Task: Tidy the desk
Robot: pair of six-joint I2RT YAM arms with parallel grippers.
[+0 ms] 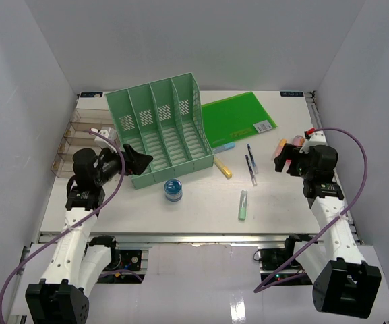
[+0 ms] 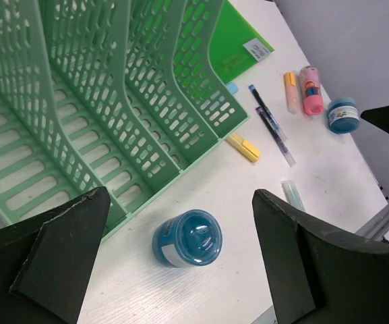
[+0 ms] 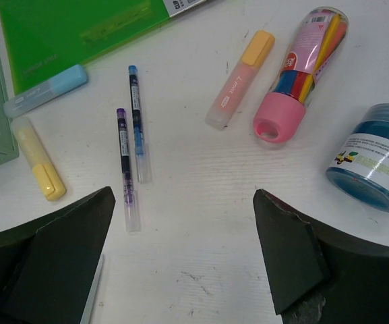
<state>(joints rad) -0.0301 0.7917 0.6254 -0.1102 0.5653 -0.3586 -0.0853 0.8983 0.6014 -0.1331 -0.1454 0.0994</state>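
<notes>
The white desk (image 1: 201,214) carries scattered stationery. My left gripper (image 1: 137,160) is open and empty, in front of the mint-green file rack (image 1: 164,128). In the left wrist view a blue jar (image 2: 189,237) lies on the desk below the gap of the open gripper (image 2: 181,206), touching neither finger. My right gripper (image 1: 285,158) is open and empty. In the right wrist view it (image 3: 184,196) hovers over bare desk, near two pens (image 3: 130,145), an orange highlighter (image 3: 240,77), a pink tube of pens (image 3: 302,74) and a second blue jar (image 3: 375,158).
A green folder (image 1: 238,116) lies behind the rack's right side. A yellow highlighter (image 1: 223,167), a light-blue highlighter (image 3: 46,90) and a mint highlighter (image 1: 243,204) lie mid-desk. A clear compartment tray (image 1: 79,138) stands at the left edge. White walls enclose the desk.
</notes>
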